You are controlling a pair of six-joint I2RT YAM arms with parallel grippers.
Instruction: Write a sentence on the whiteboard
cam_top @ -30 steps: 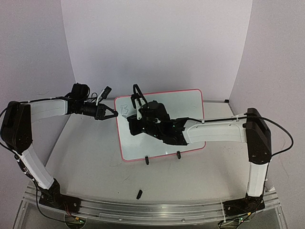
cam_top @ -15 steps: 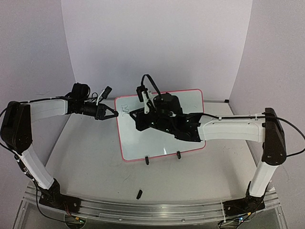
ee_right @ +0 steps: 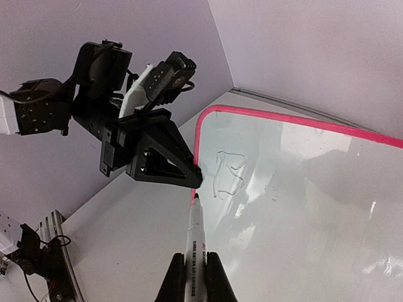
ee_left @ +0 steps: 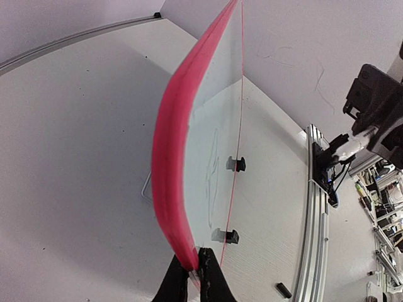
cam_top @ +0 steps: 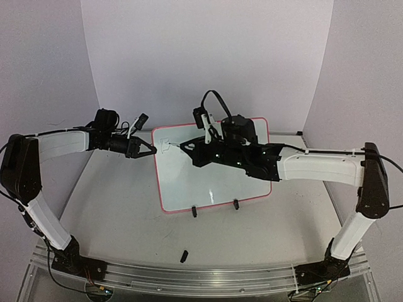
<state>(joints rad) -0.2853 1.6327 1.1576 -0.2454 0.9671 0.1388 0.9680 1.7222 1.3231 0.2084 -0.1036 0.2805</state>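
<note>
1. A pale table (cam_top: 126, 207) stands between plain lilac-white walls, with the whiteboard (cam_top: 189, 182) at mid-table on two black clip feet (cam_top: 194, 212). Its face is toward the arm bases and its long axis runs left to right.
2. The left gripper (cam_top: 151, 150) reaches in from the left and is clenched on the red-pink frame at the board's left edge, near the upper corner.
3. The right gripper (cam_top: 187, 146) hangs in front of the upper left part of the board, pinched around a marker (ee_right: 196, 233).
4. The marker's long axis runs straight out from the right wrist. Its tip is a little in from the board's left frame, to the right of the left fingertips; whether it touches I cannot tell.
5. Of the sentence (ee_right: 228, 173), only one thin scrawled mark shows, near the upper left corner and just left of the marker tip.
6. The right wrist view shows that mark and the marker plainly; in the top view they are tiny.
7. The left wrist view sees the board edge-on, with the frame (ee_left: 173, 145) gripped between its own fingers (ee_left: 211, 277).
8. A small black piece (cam_top: 184, 255) lies on the table near the arm bases, well apart from the board.
</note>
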